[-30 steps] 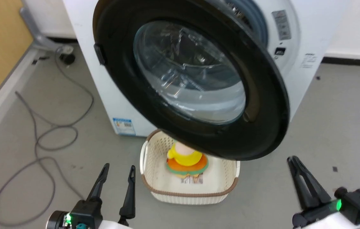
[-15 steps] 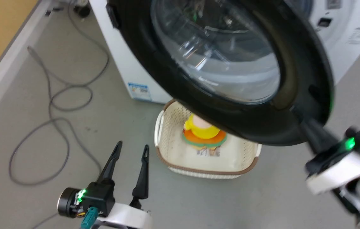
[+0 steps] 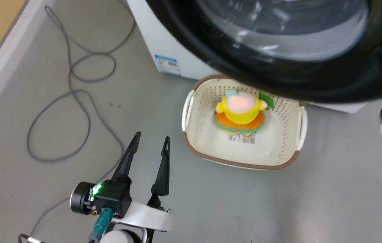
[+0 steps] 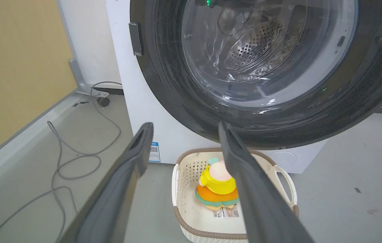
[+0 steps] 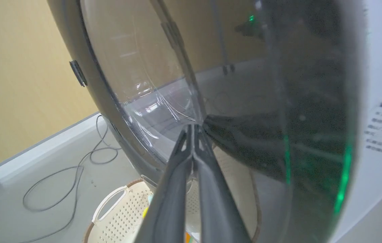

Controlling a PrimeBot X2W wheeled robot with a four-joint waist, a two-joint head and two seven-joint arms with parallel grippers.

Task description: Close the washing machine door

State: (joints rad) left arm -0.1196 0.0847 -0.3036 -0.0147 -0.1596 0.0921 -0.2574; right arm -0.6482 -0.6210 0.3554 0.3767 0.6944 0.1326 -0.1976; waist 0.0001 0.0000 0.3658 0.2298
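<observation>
- The washing machine door (image 3: pixel 278 44) is standing open, swung out from the white washing machine (image 3: pixel 164 40) and hanging over the far rim of a cream perforated basket (image 3: pixel 244 164) on the grey floor (image 3: pixel 312 202).
- In the left wrist view the door (image 4: pixel 265 60) is facing the camera. Its black rim is ringing the clear glass bowl, and the steel drum's holes are showing through the glass.
- The left hand (image 3: pixel 152 136) is hovering high over the floor, just left of the basket, with its two dark fingers spread and nothing between them. In its own view that hand (image 4: pixel 184 125) is pointing toward the door's lower rim, well short of it.
- The right hand (image 5: pixel 193 130) is holding its fingers pressed together with nothing between them. The tips seem to be touching the door (image 5: pixel 164 101) where the glass meets the dark surround.
- A yellow and orange plush toy (image 3: pixel 241 108) is sitting in the basket, toward the end nearest the machine.
- A grey cable (image 3: pixel 76 84) is looping across the floor to the machine's left.
- A small blue sticker (image 3: pixel 168 64) is showing low on the machine's front.
</observation>
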